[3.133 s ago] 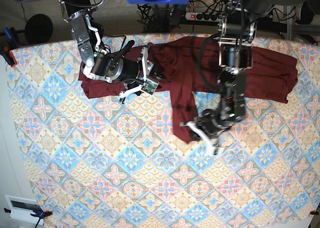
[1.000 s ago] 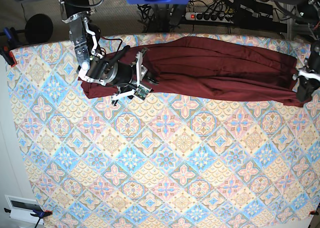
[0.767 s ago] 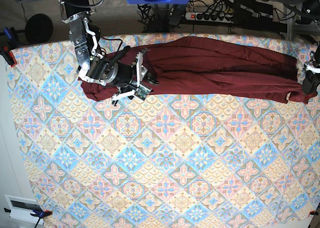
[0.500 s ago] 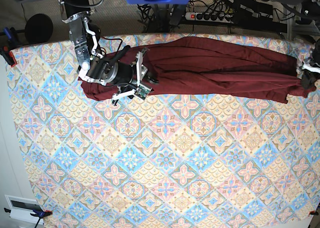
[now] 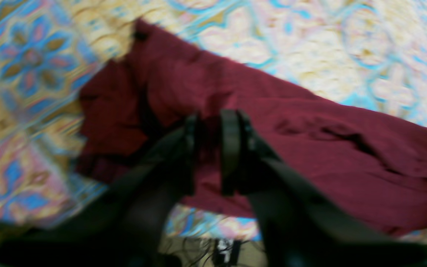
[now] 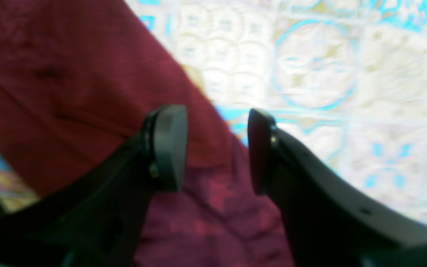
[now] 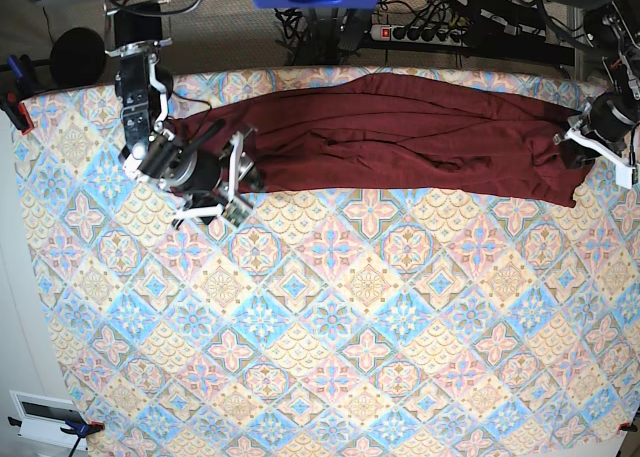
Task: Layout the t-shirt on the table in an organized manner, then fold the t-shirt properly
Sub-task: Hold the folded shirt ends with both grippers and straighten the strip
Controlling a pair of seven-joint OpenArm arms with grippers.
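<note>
The dark maroon t-shirt (image 7: 400,127) lies stretched in a long wrinkled band along the far side of the table (image 7: 330,327). My right gripper (image 7: 245,175) is at the shirt's left end. In the right wrist view its fingers (image 6: 169,148) stand wide apart, open, over the hem of the t-shirt (image 6: 69,92) where it meets the patterned table (image 6: 328,74). My left gripper (image 7: 575,152) is at the shirt's right end. In the blurred left wrist view, the left gripper (image 5: 209,148) hovers over the t-shirt (image 5: 310,122), jaws a narrow gap apart.
Beyond the far edge, a power strip (image 7: 420,32) and cables lie on the floor. A clamp (image 7: 15,107) grips the table's left corner. A small white box (image 7: 45,417) sits off the near-left corner. In the left wrist view the table's edge (image 5: 213,226) runs just below the fingers.
The right gripper slid left along the shirt and its jaws spread wider. The left gripper's jaws parted and it moved up and inward; the shirt's right end drew back from the table's right edge.
</note>
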